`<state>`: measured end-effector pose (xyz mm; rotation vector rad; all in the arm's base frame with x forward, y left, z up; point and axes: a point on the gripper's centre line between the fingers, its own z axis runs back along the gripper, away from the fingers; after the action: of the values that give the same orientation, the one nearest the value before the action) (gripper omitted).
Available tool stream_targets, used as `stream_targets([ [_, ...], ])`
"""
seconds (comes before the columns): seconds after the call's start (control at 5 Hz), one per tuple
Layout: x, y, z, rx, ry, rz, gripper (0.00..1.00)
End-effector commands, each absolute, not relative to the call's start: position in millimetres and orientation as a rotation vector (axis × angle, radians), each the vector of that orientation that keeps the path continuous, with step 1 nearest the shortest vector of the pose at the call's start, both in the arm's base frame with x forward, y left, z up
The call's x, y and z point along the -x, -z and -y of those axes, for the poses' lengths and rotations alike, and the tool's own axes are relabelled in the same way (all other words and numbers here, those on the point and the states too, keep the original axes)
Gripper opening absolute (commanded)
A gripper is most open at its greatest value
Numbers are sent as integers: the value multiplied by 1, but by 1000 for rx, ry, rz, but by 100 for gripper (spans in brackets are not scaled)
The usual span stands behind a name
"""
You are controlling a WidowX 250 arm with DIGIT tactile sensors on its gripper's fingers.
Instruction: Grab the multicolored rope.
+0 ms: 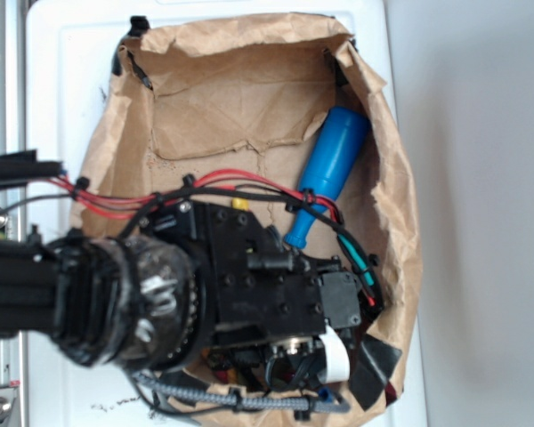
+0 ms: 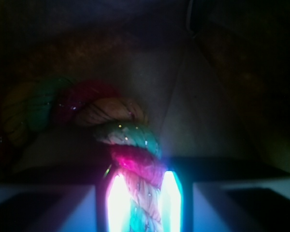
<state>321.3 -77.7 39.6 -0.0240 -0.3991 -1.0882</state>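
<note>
The multicolored rope [image 2: 135,159] lies in the brown paper bag [image 1: 249,89], pinched between the fingertips of the gripper [image 2: 141,203]. Grasp step is judged in hand; a firm hold and lift are required next.

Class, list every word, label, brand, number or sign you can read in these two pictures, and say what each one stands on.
No readable text in either view.
Blue bottle: no label visible.
Paper bag: plain, no print.
White tag near the gripper: nothing legible.
Rope: colours only, no writing.
</note>
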Motion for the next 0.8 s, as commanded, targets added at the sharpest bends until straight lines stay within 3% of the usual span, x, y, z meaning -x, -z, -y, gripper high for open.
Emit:
stream_targets([
  [0.0,-315,-101,36,67,1010,505,0],
  [0.2,-312,-134,10,74,931,539,0],
  [0.4,-306,-155,-3,33,827,503,0],
  [0.6,-295,-184,-16,60,693,426,0],
])
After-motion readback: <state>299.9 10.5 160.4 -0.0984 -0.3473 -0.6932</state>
